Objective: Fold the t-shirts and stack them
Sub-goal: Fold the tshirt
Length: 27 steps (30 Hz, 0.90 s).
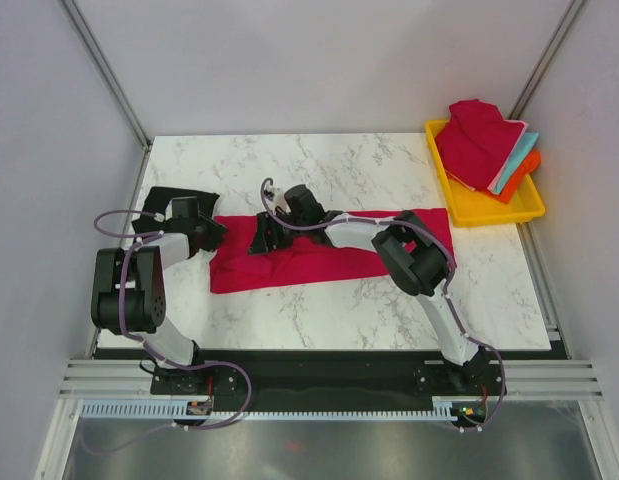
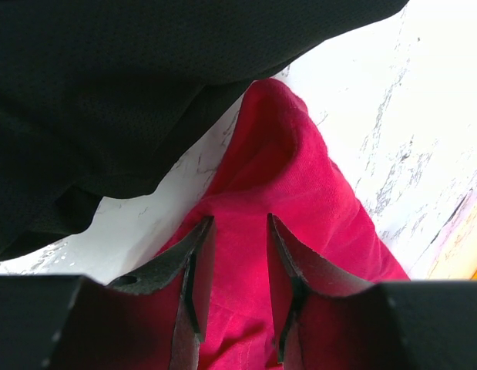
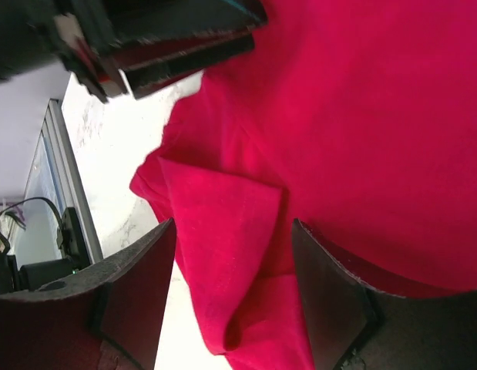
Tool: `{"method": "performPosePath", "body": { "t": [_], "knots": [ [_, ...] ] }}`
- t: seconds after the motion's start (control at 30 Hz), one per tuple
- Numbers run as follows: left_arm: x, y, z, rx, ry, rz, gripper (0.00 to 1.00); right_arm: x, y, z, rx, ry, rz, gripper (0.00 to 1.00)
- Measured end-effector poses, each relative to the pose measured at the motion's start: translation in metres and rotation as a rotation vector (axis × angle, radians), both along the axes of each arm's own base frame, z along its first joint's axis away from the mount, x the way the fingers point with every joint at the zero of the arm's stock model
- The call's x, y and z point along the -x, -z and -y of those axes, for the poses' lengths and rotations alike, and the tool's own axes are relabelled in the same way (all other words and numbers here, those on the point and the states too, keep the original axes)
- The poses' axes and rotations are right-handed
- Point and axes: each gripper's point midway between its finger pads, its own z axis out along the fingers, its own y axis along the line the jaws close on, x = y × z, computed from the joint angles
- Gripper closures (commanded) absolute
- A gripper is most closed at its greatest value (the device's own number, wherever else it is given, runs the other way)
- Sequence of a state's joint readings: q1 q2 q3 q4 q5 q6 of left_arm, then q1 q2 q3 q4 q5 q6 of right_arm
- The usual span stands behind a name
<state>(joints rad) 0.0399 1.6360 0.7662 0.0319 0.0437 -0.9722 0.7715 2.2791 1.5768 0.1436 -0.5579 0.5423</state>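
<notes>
Crimson t-shirt (image 1: 319, 262), soft and limp mid-frame, looked best pinched at its edges; right hand (image 3: 232, 231) gaped wide, left hand (image 2: 239, 220) grip unclear.

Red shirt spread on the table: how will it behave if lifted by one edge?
Probably floppy: the red shirt lies flat with a folded flap, so it should drape and sag from a pinch. Likely light, and pushing it across the marble table may bunch it rather than slide it.
</notes>
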Motion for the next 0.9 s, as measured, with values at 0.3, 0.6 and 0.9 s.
{"method": "performPosePath", "body": {
  "t": [0.3, 0.6, 0.9],
  "knots": [
    [0.0, 0.0, 0.0, -0.001, 0.0, 0.0, 0.6, 0.037, 0.01, -0.015, -0.024, -0.1, -0.073, 0.32],
    [0.001, 0.001, 0.0, 0.0, 0.0, -0.006, 0.6, 0.12, 0.013, -0.013, -0.013, -0.232, -0.124, 0.33],
    [0.001, 0.001, 0.0, 0.0, 0.0, -0.007, 0.6, 0.179, -0.006, 0.002, -0.016, -0.338, -0.14, 0.33]
  ]
}}
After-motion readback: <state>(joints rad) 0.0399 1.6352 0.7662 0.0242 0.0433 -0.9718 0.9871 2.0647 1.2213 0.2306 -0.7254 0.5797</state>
